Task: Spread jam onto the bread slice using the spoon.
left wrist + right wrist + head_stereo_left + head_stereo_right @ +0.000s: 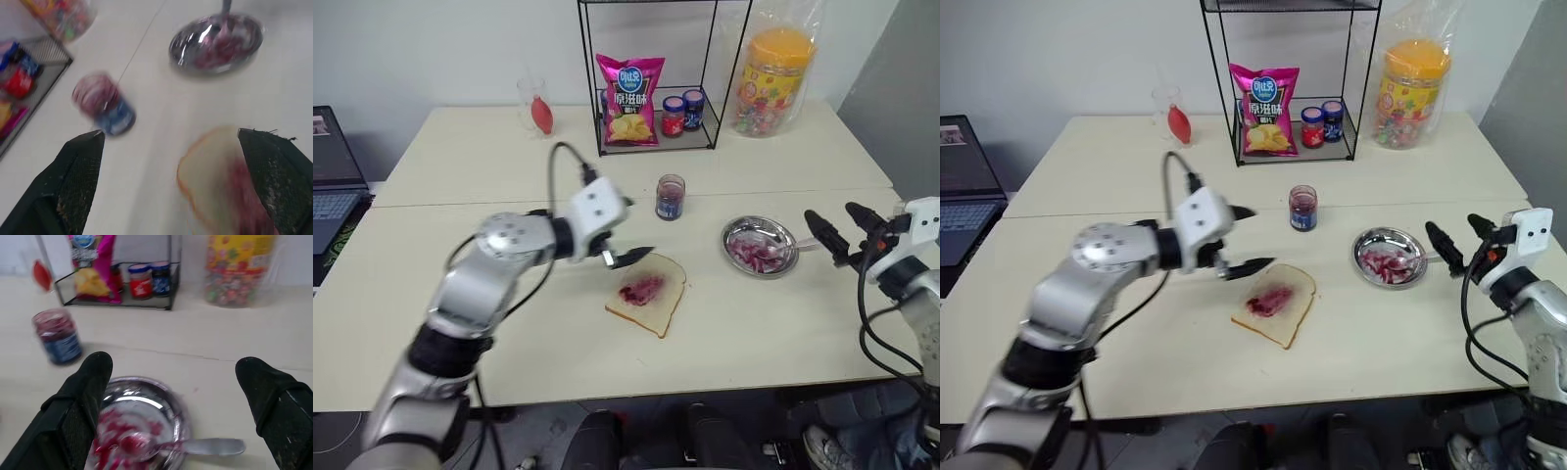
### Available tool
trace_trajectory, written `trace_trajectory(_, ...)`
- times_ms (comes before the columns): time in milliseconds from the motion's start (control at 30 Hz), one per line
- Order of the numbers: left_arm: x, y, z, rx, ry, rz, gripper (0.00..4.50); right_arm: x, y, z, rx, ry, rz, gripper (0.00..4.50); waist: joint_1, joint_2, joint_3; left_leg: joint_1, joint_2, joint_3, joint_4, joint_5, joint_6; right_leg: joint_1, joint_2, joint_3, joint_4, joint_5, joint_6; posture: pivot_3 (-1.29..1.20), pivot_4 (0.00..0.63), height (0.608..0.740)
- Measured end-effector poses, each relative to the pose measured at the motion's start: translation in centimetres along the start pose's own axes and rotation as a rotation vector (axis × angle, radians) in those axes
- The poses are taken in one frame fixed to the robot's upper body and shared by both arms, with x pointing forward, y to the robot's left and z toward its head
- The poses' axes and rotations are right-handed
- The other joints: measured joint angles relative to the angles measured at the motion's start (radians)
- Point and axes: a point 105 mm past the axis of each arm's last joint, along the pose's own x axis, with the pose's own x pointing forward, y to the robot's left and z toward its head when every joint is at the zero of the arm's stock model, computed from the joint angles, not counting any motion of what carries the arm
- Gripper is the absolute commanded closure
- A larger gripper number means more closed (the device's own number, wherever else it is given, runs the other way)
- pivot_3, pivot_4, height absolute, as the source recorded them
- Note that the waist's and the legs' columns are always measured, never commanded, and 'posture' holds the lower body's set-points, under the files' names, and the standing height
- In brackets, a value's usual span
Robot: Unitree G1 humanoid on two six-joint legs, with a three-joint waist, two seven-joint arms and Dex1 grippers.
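Note:
The bread slice (658, 305) lies flat near the table's middle, with a purplish-red smear of jam (641, 289) at its centre. My left gripper (1249, 238) hovers open just above and left of the slice, holding nothing. To the right a round steel dish (734, 233) holds lumpy red jam (117, 433). The spoon (205, 446) rests in the dish, bowl in the jam, handle over the rim toward my right gripper (842, 227). That gripper stands open and empty, a little right of the dish and raised off the table.
A small jam jar (671, 196) stands behind the bread. A wire rack (651, 147) at the back holds a chip bag and two jars, with a candy tub (773, 78) beside it. A glass (537, 106) stands back left, a laptop (333, 186) at the left edge.

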Motion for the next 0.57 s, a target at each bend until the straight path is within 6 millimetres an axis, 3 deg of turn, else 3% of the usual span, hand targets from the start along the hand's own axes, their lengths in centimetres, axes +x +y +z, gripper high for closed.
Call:
trace_trajectory(233,-6.0,-0.2,-5.3,-0.039,0.192,0.017,0.00,-3.0,3.7,-0.9,-0.189,0.167,0.279,0.02,0.011,0.000,0.000,0.000,0.002,0.001,0.001,0.000,0.000,0.001,-0.002,0.000,-0.003,0.000,0.001,0.00,0.150,0.740)
trace_trajectory(367,-7.8,-0.4,-6.0,-0.067,0.189,0.006,0.00,-5.1,4.6,-1.1,-0.250,0.255,0.410,0.02,0.023,-0.001,0.000,0.001,0.004,0.002,0.002,0.000,0.000,0.001,-0.001,0.000,-0.004,0.000,-0.002,0.00,0.150,0.740)
trace_trajectory(567,-8.7,-0.6,-5.6,-0.095,0.157,-0.021,0.00,-5.5,4.6,0.6,-0.318,0.249,0.474,0.02,0.024,-0.001,0.000,0.001,0.005,0.003,0.002,0.000,-0.001,0.001,0.000,0.000,-0.003,-0.001,-0.005,0.00,0.150,0.740)
